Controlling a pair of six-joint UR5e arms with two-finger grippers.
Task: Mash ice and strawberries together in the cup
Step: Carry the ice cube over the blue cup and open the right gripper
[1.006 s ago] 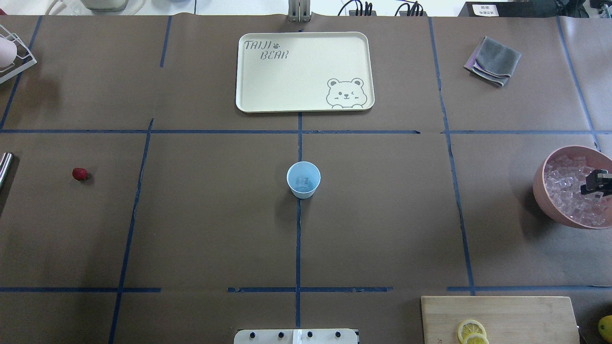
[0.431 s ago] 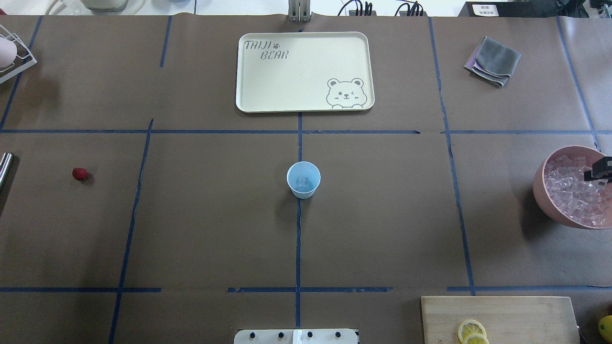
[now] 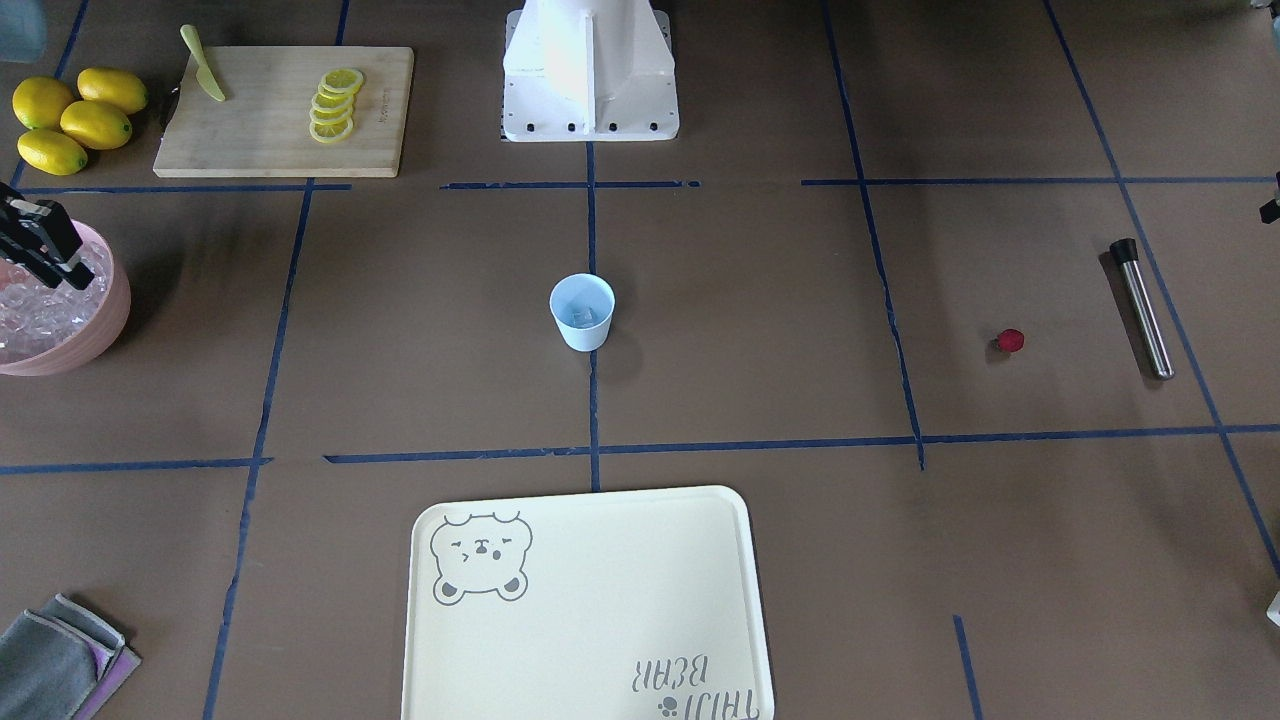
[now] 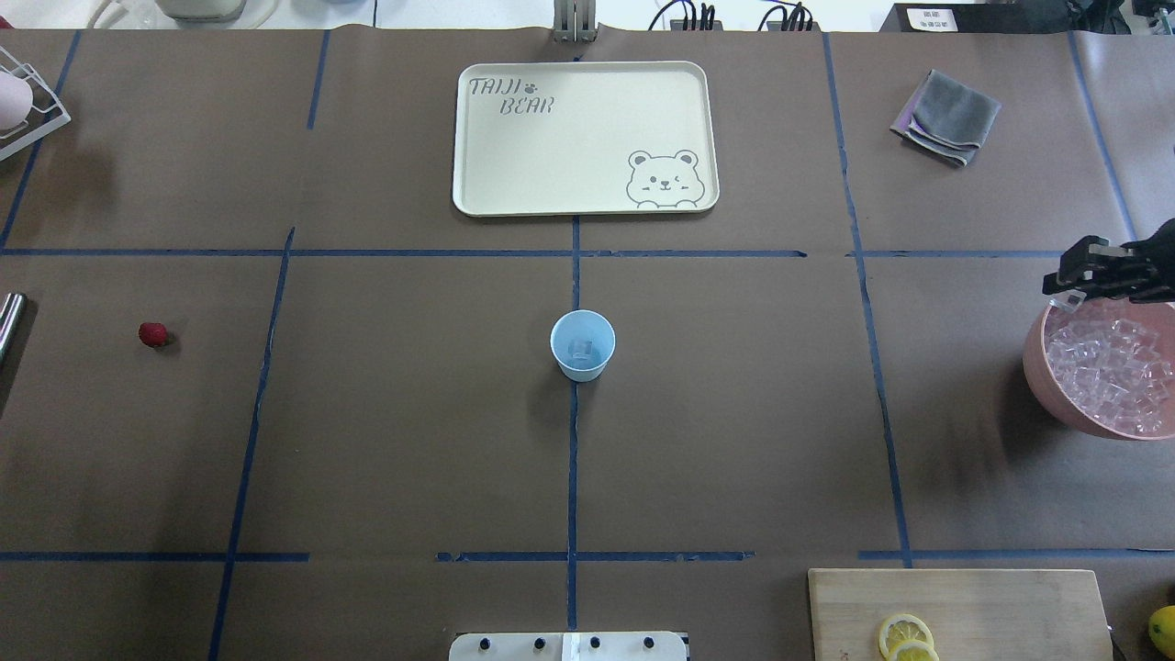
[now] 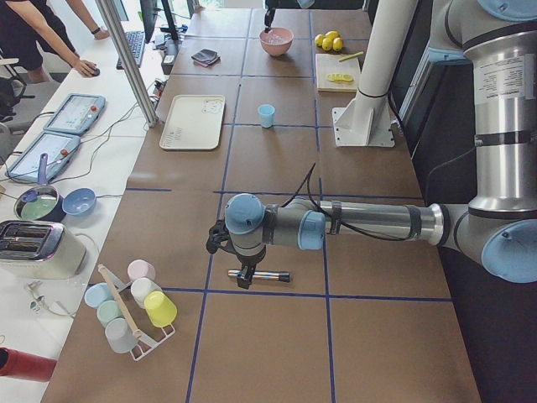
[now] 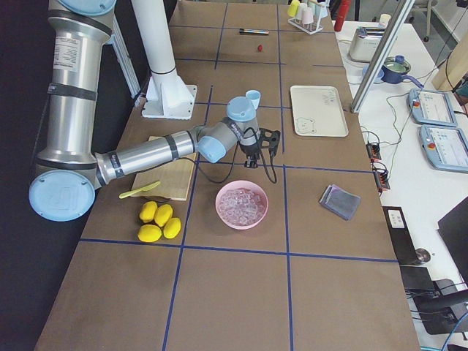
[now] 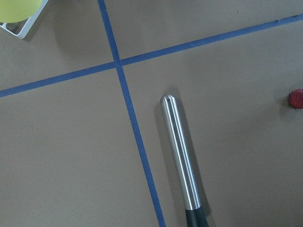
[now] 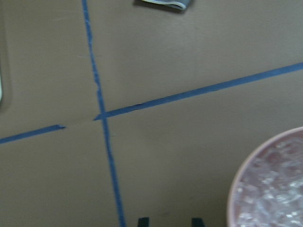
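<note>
I see a brown counter (image 4: 386, 431) marked with blue tape lines (image 4: 573, 477). Beside it stands a long white counter (image 6: 420, 201) with a toaster (image 5: 29, 248); a person (image 5: 33, 29) leans there.

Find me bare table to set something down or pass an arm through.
Widest bare stretch lies between the cup and the strawberry. The patch between the cup and the pink bowl is also free. Crowded: the robot's right end, with bowl, cutting board and lemons close together.
</note>
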